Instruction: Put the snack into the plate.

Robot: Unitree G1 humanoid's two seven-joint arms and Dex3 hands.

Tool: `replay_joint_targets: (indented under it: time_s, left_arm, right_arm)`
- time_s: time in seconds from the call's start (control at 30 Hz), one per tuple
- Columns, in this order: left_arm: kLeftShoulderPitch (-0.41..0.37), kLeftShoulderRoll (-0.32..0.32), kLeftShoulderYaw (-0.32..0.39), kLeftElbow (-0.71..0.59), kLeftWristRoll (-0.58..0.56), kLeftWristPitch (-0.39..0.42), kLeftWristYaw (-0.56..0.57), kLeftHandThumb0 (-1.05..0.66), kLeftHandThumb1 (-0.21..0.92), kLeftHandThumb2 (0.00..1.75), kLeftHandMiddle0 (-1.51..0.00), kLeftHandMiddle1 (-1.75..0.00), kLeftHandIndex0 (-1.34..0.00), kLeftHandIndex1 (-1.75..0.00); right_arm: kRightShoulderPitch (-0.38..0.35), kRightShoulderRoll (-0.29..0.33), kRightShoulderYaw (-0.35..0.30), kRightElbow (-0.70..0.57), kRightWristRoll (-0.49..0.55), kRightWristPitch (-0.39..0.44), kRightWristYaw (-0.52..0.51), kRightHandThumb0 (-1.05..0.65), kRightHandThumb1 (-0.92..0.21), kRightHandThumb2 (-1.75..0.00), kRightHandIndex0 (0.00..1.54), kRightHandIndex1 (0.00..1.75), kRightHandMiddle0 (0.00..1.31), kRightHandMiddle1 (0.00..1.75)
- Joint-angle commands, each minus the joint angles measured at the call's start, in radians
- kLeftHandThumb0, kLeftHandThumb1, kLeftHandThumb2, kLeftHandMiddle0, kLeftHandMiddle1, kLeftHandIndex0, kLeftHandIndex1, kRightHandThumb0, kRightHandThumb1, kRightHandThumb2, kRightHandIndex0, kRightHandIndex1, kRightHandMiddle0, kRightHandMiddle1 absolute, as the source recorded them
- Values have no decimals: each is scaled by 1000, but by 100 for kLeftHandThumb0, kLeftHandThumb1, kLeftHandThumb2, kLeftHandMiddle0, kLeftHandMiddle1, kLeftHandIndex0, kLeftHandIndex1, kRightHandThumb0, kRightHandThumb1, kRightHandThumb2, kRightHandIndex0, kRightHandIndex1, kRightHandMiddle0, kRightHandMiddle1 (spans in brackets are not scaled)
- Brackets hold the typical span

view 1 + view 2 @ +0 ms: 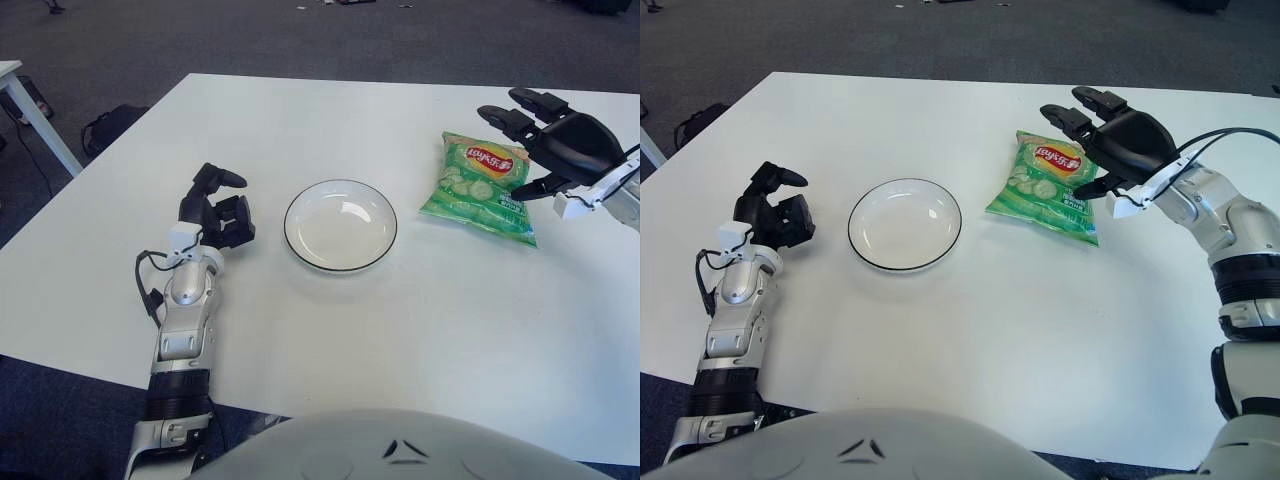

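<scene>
A green bag of chips [477,185] lies flat on the white table [330,330], to the right of an empty white plate with a dark rim [340,224]. My right hand [535,140] hovers over the bag's right and far edge, fingers spread and holding nothing. Its thumb tip shows near the bag's right side; the palm is just to the right of the bag. My left hand [220,205] shows to the left of the plate, fingers curled, with nothing in them.
The table's near and left edges drop to a dark carpeted floor. A dark bag [108,128] lies on the floor at the far left beside a white table leg [35,115].
</scene>
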Motion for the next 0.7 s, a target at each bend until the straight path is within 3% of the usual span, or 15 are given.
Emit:
replay_joint_targets:
  time_s: [0.0, 0.17, 0.4, 0.67]
  left_arm:
    - [69, -26, -10, 58, 14, 2, 2, -43, 46, 113, -123, -175, -50, -175]
    - [71, -26, -10, 57, 16, 0, 1, -43, 46, 113, -123, -175, -50, -175]
    - [70, -25, -12, 60, 17, -4, 0, -43, 47, 112, -124, -175, -49, -175]
    - [70, -24, -17, 62, 25, -6, -3, -43, 47, 112, -125, -175, -49, -175]
  right_arm:
    - [-36, -37, 26, 14, -30, -34, -7, -86, -63, -43, 0, 0, 0, 0]
    - [-67, -56, 48, 19, -50, -67, -13, -88, -66, -39, 0, 0, 0, 0]
    - [-127, -75, 87, 54, -89, -164, -60, -95, -79, -27, 0, 0, 0, 0]
    - [-182, -87, 118, 91, -110, -257, -74, -95, -84, -25, 0, 0, 0, 0]
